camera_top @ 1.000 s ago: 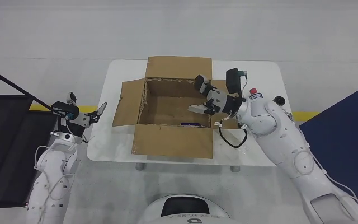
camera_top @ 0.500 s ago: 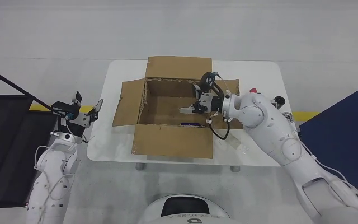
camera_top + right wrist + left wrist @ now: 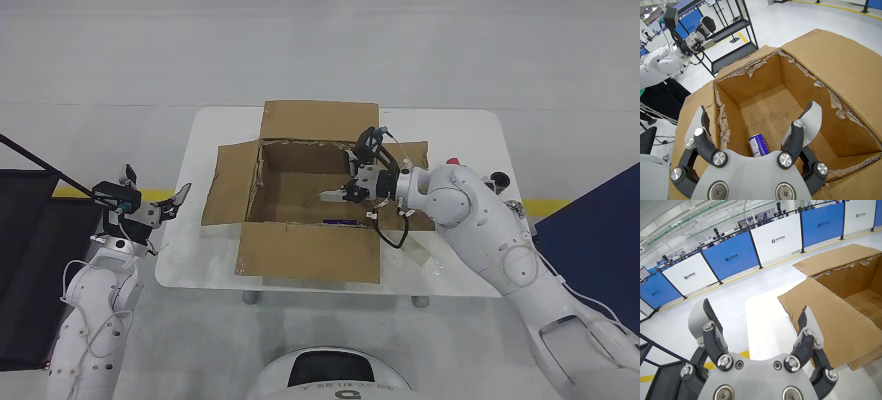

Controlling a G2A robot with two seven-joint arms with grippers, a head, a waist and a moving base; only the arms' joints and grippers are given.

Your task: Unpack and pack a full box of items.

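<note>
An open cardboard box (image 3: 310, 250) stands on the white table (image 3: 465, 150), flaps spread outward. In the right wrist view a blue can (image 3: 759, 144) lies on its side on the box (image 3: 795, 79) floor, close to one wall; from the top a sliver of the can (image 3: 340, 222) shows. My right gripper (image 3: 342, 180) hangs open over the box's right half, above the can, fingers (image 3: 813, 111) apart and empty (image 3: 757, 109). My left gripper (image 3: 157, 184) is open and empty beyond the table's left edge, pointing past the box (image 3: 829, 323) with nothing between its fingers (image 3: 755, 306).
A black shelf rack (image 3: 20, 250) stands on the floor left of the table, behind the left arm. The box's torn inner edges (image 3: 840, 111) are ragged. Bare table surface (image 3: 190, 250) lies left of the box and at the right (image 3: 470, 270).
My right gripper swung from above the box's right rim to over the opening and turned downward; over the last half second it barely shifted. The left arm stayed put.
</note>
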